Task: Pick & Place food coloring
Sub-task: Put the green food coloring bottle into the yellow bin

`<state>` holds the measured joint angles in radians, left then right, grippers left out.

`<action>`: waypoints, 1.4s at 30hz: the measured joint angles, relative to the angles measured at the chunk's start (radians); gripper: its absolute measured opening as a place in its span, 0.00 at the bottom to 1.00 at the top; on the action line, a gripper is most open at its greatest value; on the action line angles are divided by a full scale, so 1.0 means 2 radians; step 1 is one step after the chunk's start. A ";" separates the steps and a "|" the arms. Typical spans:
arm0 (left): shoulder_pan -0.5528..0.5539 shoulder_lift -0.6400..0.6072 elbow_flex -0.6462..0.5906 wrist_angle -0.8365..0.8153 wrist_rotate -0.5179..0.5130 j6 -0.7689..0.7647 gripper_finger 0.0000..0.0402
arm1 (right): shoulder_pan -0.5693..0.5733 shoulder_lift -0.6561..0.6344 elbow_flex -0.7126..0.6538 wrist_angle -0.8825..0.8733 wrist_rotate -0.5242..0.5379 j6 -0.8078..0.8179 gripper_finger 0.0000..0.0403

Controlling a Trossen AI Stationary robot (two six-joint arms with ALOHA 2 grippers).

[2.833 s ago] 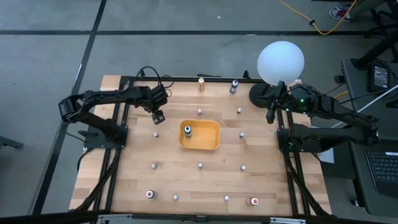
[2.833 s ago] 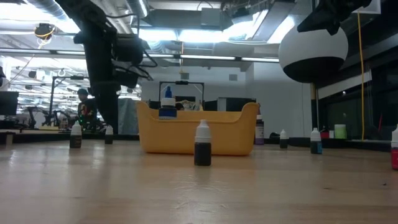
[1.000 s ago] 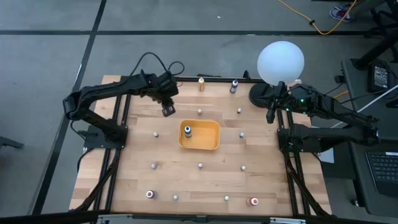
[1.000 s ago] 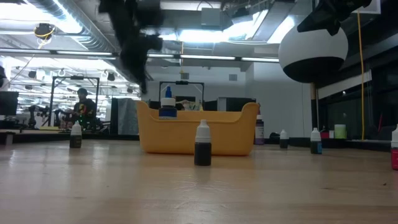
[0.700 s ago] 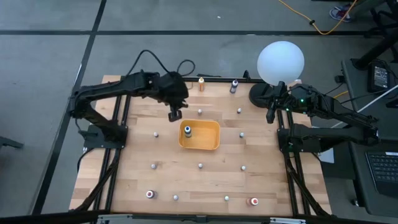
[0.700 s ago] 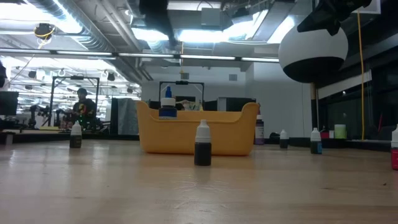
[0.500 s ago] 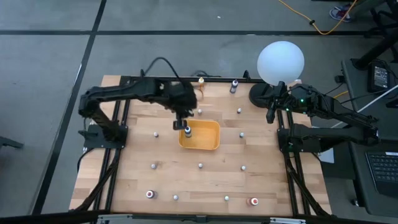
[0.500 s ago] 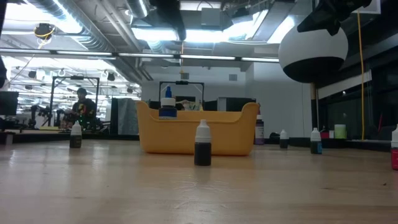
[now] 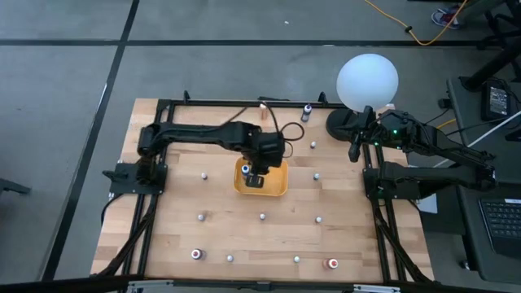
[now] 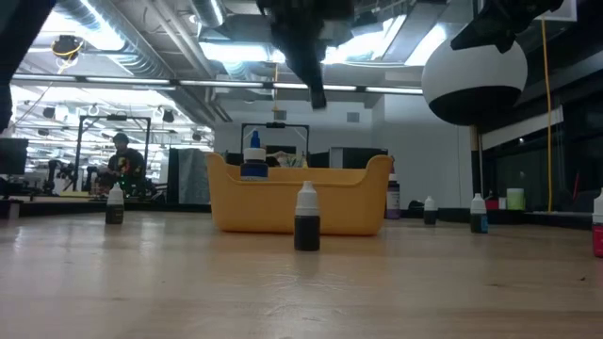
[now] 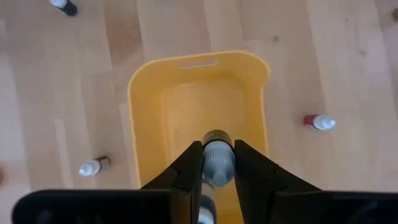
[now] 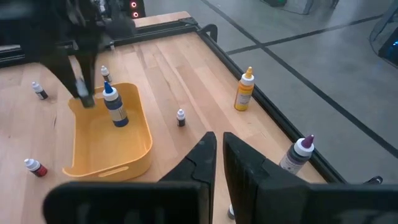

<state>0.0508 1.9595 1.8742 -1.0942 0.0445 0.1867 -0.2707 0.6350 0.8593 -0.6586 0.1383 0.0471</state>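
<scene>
The food coloring is many tiny bottles scattered over the wooden table. One greyish bottle (image 11: 216,163) hangs over the orange-yellow tray (image 9: 278,189), with my left gripper (image 9: 256,176) shut on it. A blue-capped bottle (image 9: 245,170) stands upright on its base inside the tray, by its left end. In the low view my left gripper (image 10: 316,89) hangs above the tray (image 10: 300,200). My right gripper (image 12: 219,155) waits shut at the far right of the table, with nothing in it. My left gripper pinches the small bottle by its two sides (image 11: 216,173) between its two fingers (image 11: 186,169). The fingers slant steeply down from above, and the bottle runs along them, its dark end (image 11: 216,138) past the fingertips. It hangs clear above the tray's floor.
Loose bottles stand around the tray, among them one (image 9: 203,175) to its left, one (image 9: 317,176) to its right and one (image 9: 262,216) nearer. An orange bottle (image 9: 264,110) and a dark one (image 9: 307,112) stand at the far edge. A white globe lamp (image 9: 368,80) stands at the far right.
My left gripper has swept from the far left part of the table toward the right and a little nearer, ending over the tray. Its wrist has rolled on the way. My right arm has kept still.
</scene>
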 joint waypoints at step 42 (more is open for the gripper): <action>0.020 0.130 0.016 0.074 -0.003 -0.012 0.17 | 0.000 0.000 0.000 -0.014 0.000 -0.017 0.08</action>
<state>0.0898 2.2203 1.9063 -0.9455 0.0383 0.1619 -0.2710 0.6350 0.8593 -0.6868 0.1380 0.0128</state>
